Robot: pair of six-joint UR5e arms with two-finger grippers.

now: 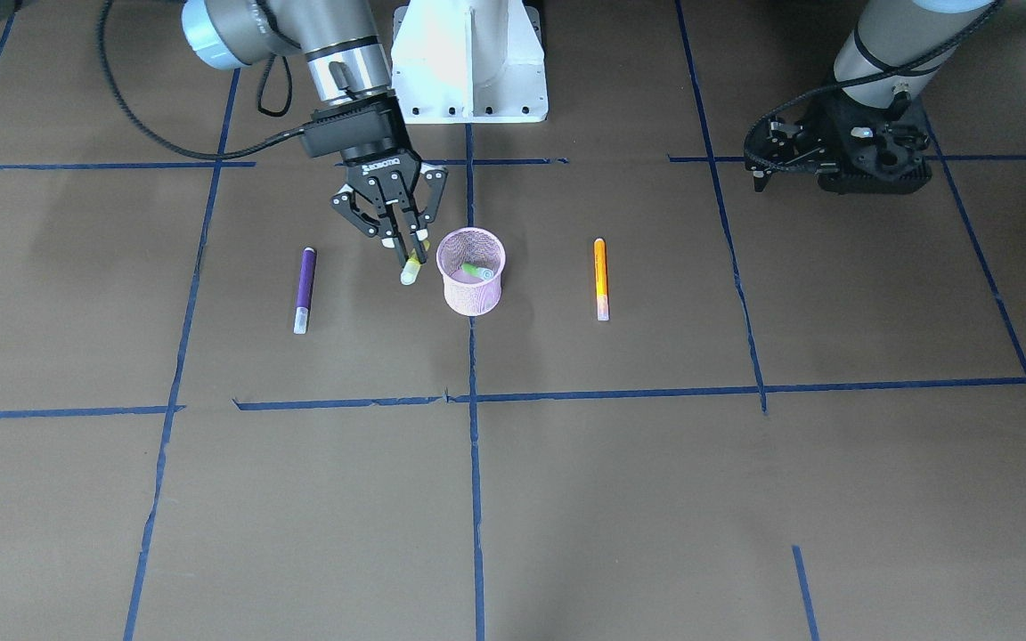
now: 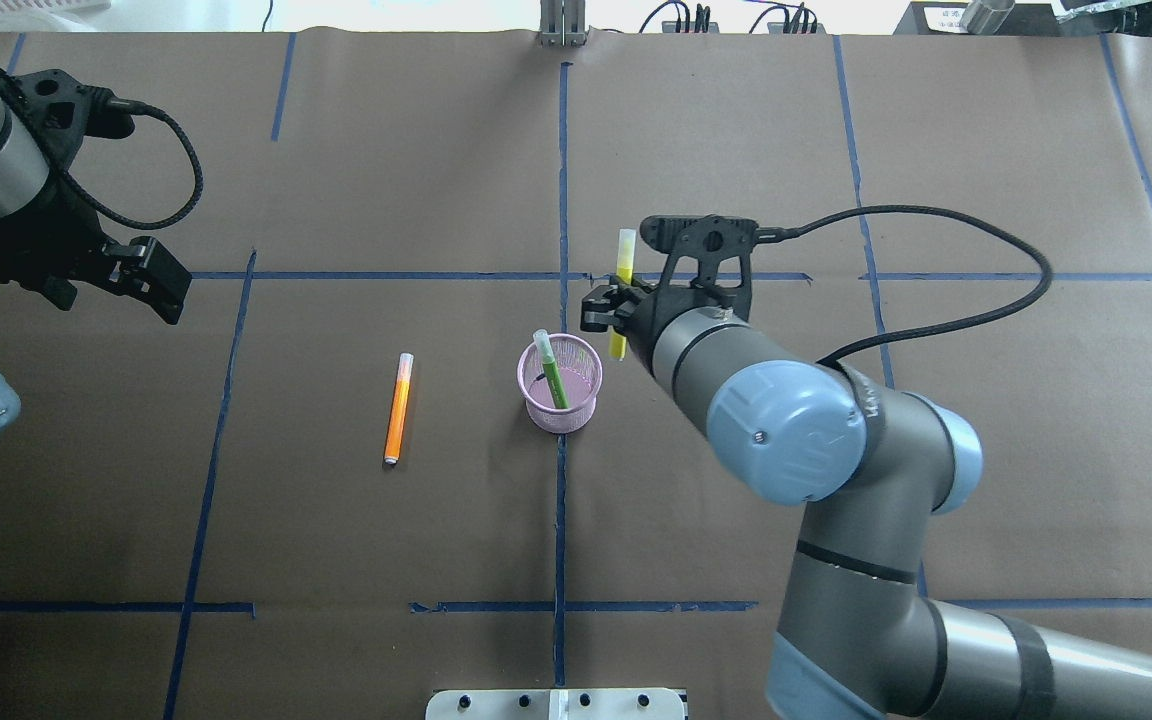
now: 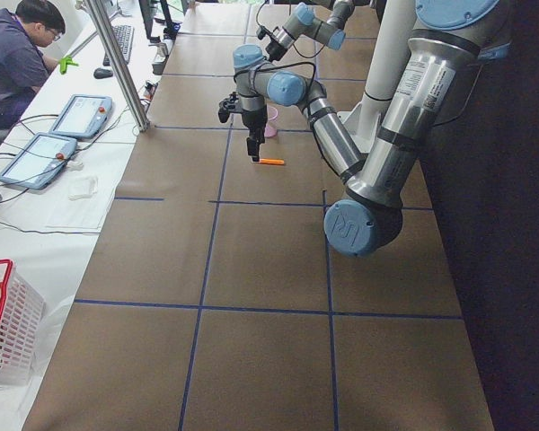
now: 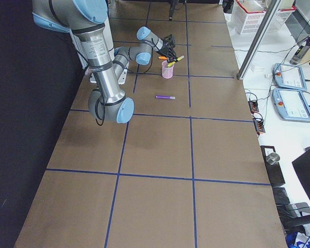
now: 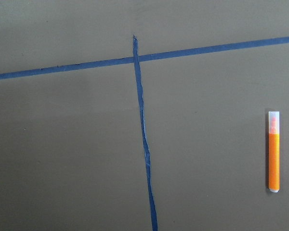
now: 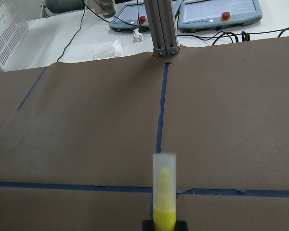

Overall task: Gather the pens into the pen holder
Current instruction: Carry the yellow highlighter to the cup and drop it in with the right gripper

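The pink mesh pen holder (image 1: 471, 289) stands near the table's middle with a green pen (image 1: 477, 271) leaning inside it. My right gripper (image 1: 411, 254) is shut on a yellow pen (image 1: 409, 271) and holds it tilted just beside the holder's rim, above the table. The yellow pen also shows in the overhead view (image 2: 624, 265) and the right wrist view (image 6: 164, 192). A purple pen (image 1: 304, 289) lies on the table on my right side. An orange pen (image 1: 600, 279) lies on my left side. My left gripper (image 2: 121, 298) hovers open and empty, away from the orange pen.
The table is covered in brown paper with blue tape lines (image 1: 475, 463). The robot's white base (image 1: 468, 62) is at the near edge. Monitors and a metal post (image 6: 164, 29) stand beyond the far edge.
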